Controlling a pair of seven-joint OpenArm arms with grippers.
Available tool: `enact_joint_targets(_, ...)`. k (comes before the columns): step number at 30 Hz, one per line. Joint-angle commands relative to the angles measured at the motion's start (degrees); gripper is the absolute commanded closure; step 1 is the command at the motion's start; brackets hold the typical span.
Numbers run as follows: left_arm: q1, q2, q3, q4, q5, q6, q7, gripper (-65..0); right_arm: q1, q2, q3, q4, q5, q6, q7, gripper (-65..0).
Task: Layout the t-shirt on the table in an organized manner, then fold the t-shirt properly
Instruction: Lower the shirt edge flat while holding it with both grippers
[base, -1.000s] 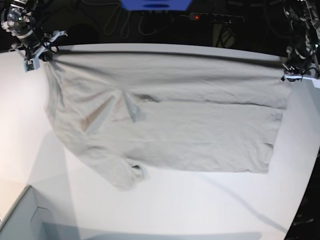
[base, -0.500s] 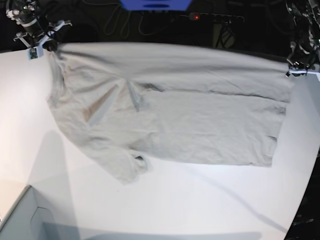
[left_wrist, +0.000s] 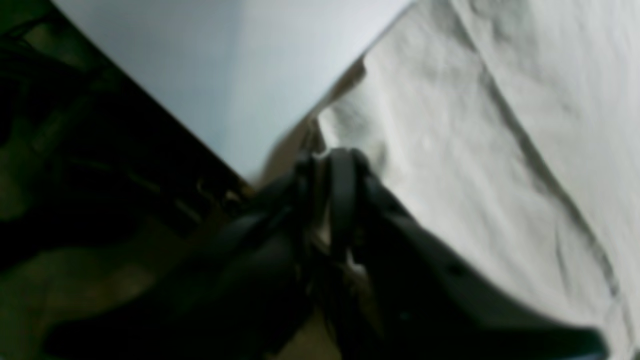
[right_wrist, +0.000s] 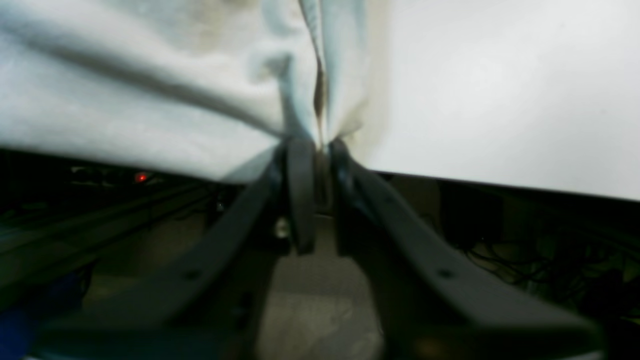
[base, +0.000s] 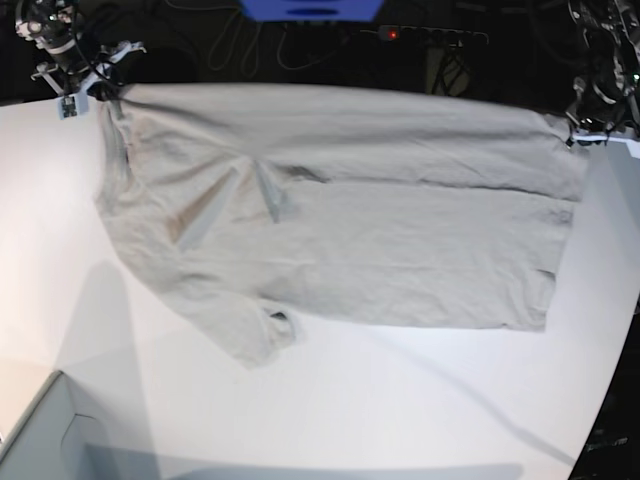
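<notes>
Your t-shirt (base: 340, 220) lies spread across the desk (base: 400, 400), top edge along the far edge. Left gripper (left_wrist: 320, 165) and right gripper (right_wrist: 317, 150) jaws each pinch a far corner of it.

Left end effector (left_wrist: 327, 165) low at far desk edge, fingers nearly together, fabric between them. Right end effector (right_wrist: 317, 150) likewise, narrow gap, cloth pinched between tips.

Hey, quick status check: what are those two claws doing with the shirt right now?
Left gripper and right gripper each pinch a far corner of the t-shirt. Shirt spread across the table, creased, one sleeve folded. Nothing in the way.
</notes>
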Motion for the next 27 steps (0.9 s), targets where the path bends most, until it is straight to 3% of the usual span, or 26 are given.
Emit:
enact_joint_targets(1,-0.31,-0.81,-1.08,0.98,-0.15,0.38,1.21,-13.4,-0.46,0.73,0.48,0.95,0.76,0.58,1.02,-13.0)
enact_joint_targets(3,-0.84,-0.81,-3.63,0.98,-0.15,0.21,4.73,-20.6,-0.54,0.82,0.57,1.03,0.76,0.58,1.02,-20.2)
enact_joint_targets(7,-1.81,-1.07,-4.86,0.98,0.38,0.12,6.66,-20.9,-0.63,0.20,3.30,3.94,0.85,0.58,1.02,-27.8)
enact_joint_targets(11,-1.81,-1.25,-4.86,1.16,0.02,0.12,6.93,-24.2,-0.46,-1.29,5.49,7.10,0.85,0.58,1.02,-28.6)
enact_joint_targets(20,-1.46,-0.90,-4.95,10.74,0.02,0.12,6.93,-42.0,-0.02,-1.38,7.60,10.27,0.85,0.58,0.85,-28.8)
enact_joint_targets(24,-2.16,-0.99,-4.95,12.59,0.29,0.12,6.31,-42.7,3.06,-1.20,7.60,10.18,0.59,0.58,0.58,-29.4)
enact_joint_targets(27,-5.94,-1.16,-4.86,12.24,0.46,0.03,6.31,-42.9,7.46,-1.11,7.34,10.18,0.50,0.58,0.58,-34.4)
